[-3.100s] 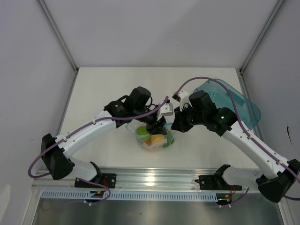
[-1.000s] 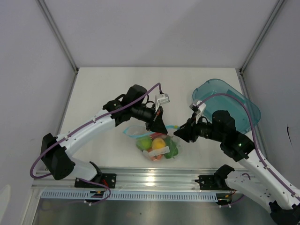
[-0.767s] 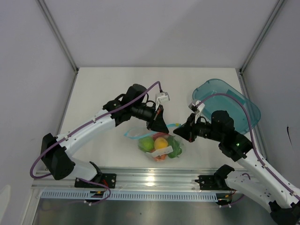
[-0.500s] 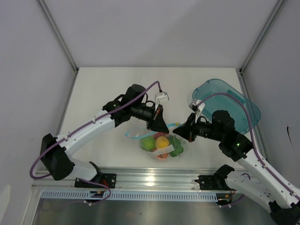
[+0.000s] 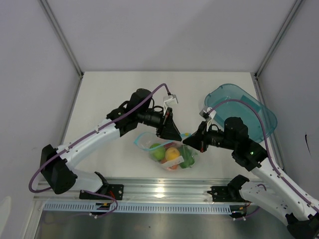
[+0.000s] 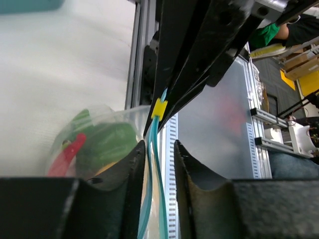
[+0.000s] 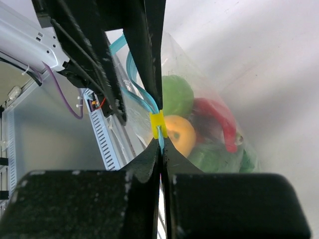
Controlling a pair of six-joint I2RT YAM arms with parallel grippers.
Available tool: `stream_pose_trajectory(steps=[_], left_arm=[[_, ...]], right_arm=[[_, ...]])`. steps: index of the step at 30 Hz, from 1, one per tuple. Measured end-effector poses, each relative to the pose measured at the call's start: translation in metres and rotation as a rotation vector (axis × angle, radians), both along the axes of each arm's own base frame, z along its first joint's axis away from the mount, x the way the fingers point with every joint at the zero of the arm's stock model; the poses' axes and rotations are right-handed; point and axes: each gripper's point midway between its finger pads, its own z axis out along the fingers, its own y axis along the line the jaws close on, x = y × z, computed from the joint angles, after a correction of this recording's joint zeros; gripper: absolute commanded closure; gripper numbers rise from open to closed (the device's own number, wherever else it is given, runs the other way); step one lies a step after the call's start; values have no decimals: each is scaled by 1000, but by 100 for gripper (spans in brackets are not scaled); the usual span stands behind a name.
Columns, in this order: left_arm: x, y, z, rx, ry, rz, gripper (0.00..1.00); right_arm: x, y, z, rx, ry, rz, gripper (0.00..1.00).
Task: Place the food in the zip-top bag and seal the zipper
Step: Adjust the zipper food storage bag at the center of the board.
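Note:
The clear zip-top bag [image 5: 167,162] sits near the table's front edge, holding the food: a green lime [image 7: 177,94], an orange [image 7: 180,133], a red pepper [image 7: 219,119] and a green pepper [image 6: 107,142]. Its teal zipper [image 6: 155,130] is stretched between my two grippers and carries a yellow tab [image 7: 158,124]. My right gripper [image 7: 160,142] is shut on the zipper's end, just below the tab. My left gripper [image 6: 158,144] straddles the zipper with its jaws slightly apart. The strips lie against one finger [image 6: 133,159]. In the top view the left gripper [image 5: 175,134] and right gripper [image 5: 192,142] nearly meet above the bag.
A translucent teal oval tray [image 5: 249,107] stands at the right, behind the right arm. The metal rail [image 5: 164,191] with the arm bases runs along the near edge. Grey walls enclose the white table [image 5: 109,94].
The left arm has shifted a little and its jaws no longer pinch the zipper. The bag has slid slightly right. The right gripper holds its place at the zipper's end.

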Motion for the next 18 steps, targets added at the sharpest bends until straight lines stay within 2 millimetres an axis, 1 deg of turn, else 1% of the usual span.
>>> stream_pose_trajectory(steps=[4, 9, 15, 18], left_arm=[[2, -4, 10, -38, -11, 7, 61], [4, -9, 20, -75, -20, 11, 58], [-7, -15, 22, -84, -29, -20, 57], [-8, -17, 21, -82, -31, -20, 57]], right_arm=[[0, 0, 0, 3, 11, -3, 100], [-2, 0, -3, 2, 26, -5, 100], [-2, 0, -3, 5, 34, -3, 100], [-4, 0, -3, 7, 38, 2, 100]])
